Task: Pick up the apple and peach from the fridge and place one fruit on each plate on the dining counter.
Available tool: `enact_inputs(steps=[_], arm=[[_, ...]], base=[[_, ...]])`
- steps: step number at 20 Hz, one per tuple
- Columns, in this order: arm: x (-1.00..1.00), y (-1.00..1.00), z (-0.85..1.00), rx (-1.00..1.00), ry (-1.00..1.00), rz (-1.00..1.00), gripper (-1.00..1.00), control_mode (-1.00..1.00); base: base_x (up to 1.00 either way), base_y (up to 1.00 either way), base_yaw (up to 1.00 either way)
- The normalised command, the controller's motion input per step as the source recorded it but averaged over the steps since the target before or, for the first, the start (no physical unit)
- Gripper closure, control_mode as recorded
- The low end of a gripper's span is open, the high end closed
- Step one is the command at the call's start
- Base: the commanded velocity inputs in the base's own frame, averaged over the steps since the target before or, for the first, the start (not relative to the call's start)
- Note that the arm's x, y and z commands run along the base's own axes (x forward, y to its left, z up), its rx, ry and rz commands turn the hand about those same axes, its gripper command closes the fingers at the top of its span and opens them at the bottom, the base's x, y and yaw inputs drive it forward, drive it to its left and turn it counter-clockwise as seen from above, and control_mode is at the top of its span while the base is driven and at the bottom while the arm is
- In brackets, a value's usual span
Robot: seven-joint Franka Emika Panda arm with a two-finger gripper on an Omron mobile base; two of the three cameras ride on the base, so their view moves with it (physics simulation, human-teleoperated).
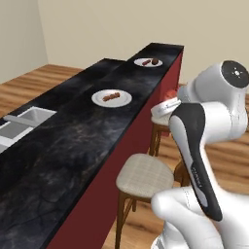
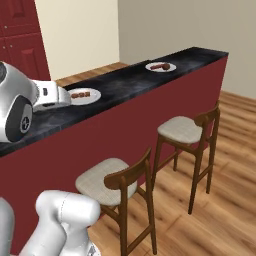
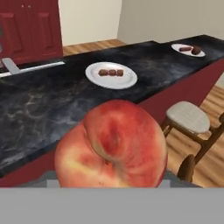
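peach [image 3: 111,146]: fills the lower middle of the hand view, right up against the camera; red and yellow skin with a deep crease facing the lens.
gripper: the fingertips are hidden behind the fruit, so the jaws cannot be read directly; judging by how the peach sits square in front of the hand, it looks clamped between them.
stools [image 3: 189,117]: one padded seat lies at 3 o'clock from the peach, below the counter edge.
counter [image 3: 52,105]: black stone top running from 9 o'clock across to 1 o'clock beyond the fruit.
near plate [image 3: 111,75]: white, at 12 o'clock from the peach, already carrying small brown pieces [image 3: 110,72] in a row.
far plate [image 3: 188,50]: at 2 o'clock, well apart from the near one, also bearing brown bits.
risk, roll: a round fruit let go too high on a shallow plate may roll off onto the stone or drop to the floor.
risk, crowding: setting it down on the brown pieces could tip it sideways.
risk, edge: a low approach may knock the counter lip or a stool back.
risk, grip: a loose hold could slip during the reach.
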Motion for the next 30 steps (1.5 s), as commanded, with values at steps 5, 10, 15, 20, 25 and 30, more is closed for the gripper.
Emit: enact_inputs(steps=[5, 10, 15, 20, 25, 30], arm=[[1.00, 0.26, -0.36, 0.00, 0.16, 0.00, 1.00, -1.00], [1.00, -0.04, -0.01, -0.01, 0.37, 0.00, 1.00, -1.00], [1.00, 0.02, 0.11, 0.00, 0.42, 0.00, 1.00, -1.00], [1.00, 0.01, -0.39, 0.00, 0.08, 0.00, 1.00, -1.00], [1.00, 0.22, -0.78, 0.03, -0.04, 0.03, 1.00, -1.00], [0.99, 0.44, -0.64, 0.08, -0.09, 0.16, 1.00, -1.00]], base=[[0.00, 0.00, 0.00], [0.00, 0.00, 0.00], [0.00, 0.00, 0.00], [0.00, 0.00, 0.00], [0.00, 0.00, 0.00], [0.00, 0.00, 0.00]])
